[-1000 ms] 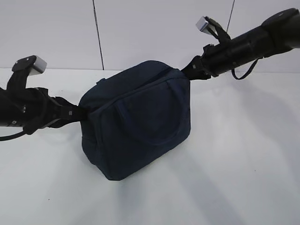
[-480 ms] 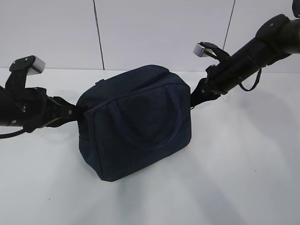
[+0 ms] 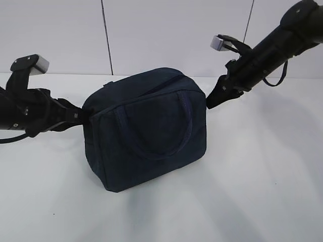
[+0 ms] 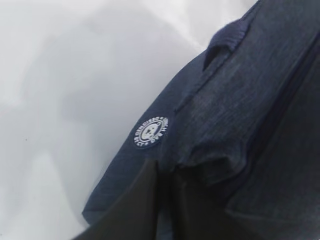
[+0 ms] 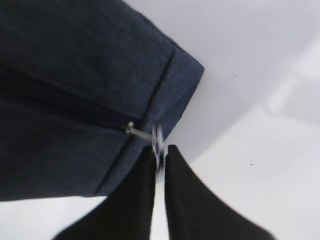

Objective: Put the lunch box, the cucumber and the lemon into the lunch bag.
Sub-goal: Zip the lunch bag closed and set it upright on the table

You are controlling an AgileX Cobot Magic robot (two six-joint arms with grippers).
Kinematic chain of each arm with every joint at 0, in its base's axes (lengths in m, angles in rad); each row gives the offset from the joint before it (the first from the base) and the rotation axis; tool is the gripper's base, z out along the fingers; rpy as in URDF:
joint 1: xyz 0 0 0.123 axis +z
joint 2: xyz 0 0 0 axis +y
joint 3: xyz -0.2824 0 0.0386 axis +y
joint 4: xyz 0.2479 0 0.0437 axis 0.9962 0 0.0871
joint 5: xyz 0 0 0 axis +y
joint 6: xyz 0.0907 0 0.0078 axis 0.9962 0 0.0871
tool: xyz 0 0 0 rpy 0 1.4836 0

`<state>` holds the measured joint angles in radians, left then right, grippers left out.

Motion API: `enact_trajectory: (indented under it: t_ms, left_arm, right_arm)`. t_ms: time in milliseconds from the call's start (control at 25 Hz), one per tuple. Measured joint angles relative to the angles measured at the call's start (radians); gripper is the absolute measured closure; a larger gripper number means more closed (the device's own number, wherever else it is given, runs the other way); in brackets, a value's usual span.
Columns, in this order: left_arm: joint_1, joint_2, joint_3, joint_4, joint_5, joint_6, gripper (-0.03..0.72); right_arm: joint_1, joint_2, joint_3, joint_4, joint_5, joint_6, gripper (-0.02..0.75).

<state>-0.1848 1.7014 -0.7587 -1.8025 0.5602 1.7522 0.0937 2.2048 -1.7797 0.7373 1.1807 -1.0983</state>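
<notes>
One navy lunch bag (image 3: 146, 131) on white table (image 3: 262, 191), seemingly zipped.

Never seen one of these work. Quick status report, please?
Left gripper shut on lunch bag fabric. Right gripper at zipper ring pull, jaws slightly apart. Bag zipped closed. Nothing in the way.

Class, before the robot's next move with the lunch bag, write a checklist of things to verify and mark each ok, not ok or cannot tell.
1. lunch bag stands upright on the table: ok.
2. Zipper closed along the top: ok, as far as the right wrist view shows.
3. left gripper pinches the bag's fabric at its end: ok.
4. right gripper clear of the ring pull: not ok, the ring sits between its tips.
5. Lunch box, cucumber and lemon inside: cannot tell, none visible.
</notes>
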Motion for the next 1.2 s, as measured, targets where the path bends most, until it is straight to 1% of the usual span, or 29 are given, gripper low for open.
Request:
enact_trajectory:
  t_ms: [40, 120, 200, 240, 280, 360, 400, 440, 520, 600, 680, 800, 880, 1000, 1080, 1200]
  left_arm:
    - [0.001, 0.0, -0.003, 0.002, 0.007, 0.0, 0.676]
    - [0.003, 0.0, -0.003, 0.004, 0.036, 0.0, 0.656]
    - [0.005, 0.0, -0.003, 0.004, 0.069, -0.008, 0.591]
    - [0.007, 0.0, -0.003, 0.007, 0.085, -0.018, 0.54]
    - [0.007, 0.0, -0.003, 0.012, 0.096, -0.032, 0.491]
    - [0.007, -0.011, -0.003, 0.04, 0.106, -0.065, 0.362]
    - [0.007, -0.022, -0.003, 0.055, 0.106, -0.077, 0.314]
    - [0.007, -0.04, -0.003, 0.076, 0.108, -0.091, 0.272]
    - [0.007, -0.089, -0.003, 0.122, 0.115, -0.128, 0.229]
    - [0.007, -0.144, -0.003, 0.176, 0.13, -0.199, 0.214]
    - [0.007, -0.197, -0.003, 0.261, 0.141, -0.287, 0.208]
    - [0.007, -0.281, -0.003, 0.435, 0.151, -0.406, 0.206]
    - [0.007, -0.333, -0.003, 0.526, 0.156, -0.446, 0.206]
    - [0.007, -0.414, -0.003, 0.648, 0.158, -0.463, 0.206]
    - [0.007, -0.469, -0.003, 0.736, 0.158, -0.483, 0.207]
    - [0.007, -0.537, -0.003, 0.858, 0.158, -0.549, 0.207]
  right_arm:
    - [0.0, -0.007, -0.015, -0.005, 0.01, 0.017, 0.61]
    - [0.0, -0.025, -0.043, -0.01, 0.018, 0.058, 0.506]
    - [0.0, -0.044, -0.068, -0.01, 0.022, 0.089, 0.43]
    - [0.0, -0.051, -0.079, -0.012, 0.025, 0.105, 0.405]
    - [0.0, -0.061, -0.087, -0.012, 0.027, 0.118, 0.39]
    - [0.0, -0.082, -0.096, -0.012, 0.028, 0.148, 0.377]
    - [0.0, -0.091, -0.096, -0.013, 0.031, 0.156, 0.374]
    - [0.0, -0.104, -0.096, -0.015, 0.032, 0.159, 0.373]
    - [0.0, -0.132, -0.096, -0.017, 0.034, 0.166, 0.372]
    - [0.0, -0.17, -0.096, -0.026, 0.036, 0.179, 0.372]
    - [0.0, -0.203, -0.096, -0.049, 0.038, 0.231, 0.372]
    - [0.0, -0.239, -0.096, -0.084, 0.042, 0.298, 0.371]
    - [0.0, -0.262, -0.096, -0.091, 0.045, 0.329, 0.371]
    - [0.004, -0.305, -0.096, -0.111, 0.046, 0.374, 0.37]
    - [0.013, -0.34, -0.096, -0.161, 0.049, 0.407, 0.37]
    - [0.044, -0.397, -0.096, -0.236, 0.056, 0.459, 0.37]
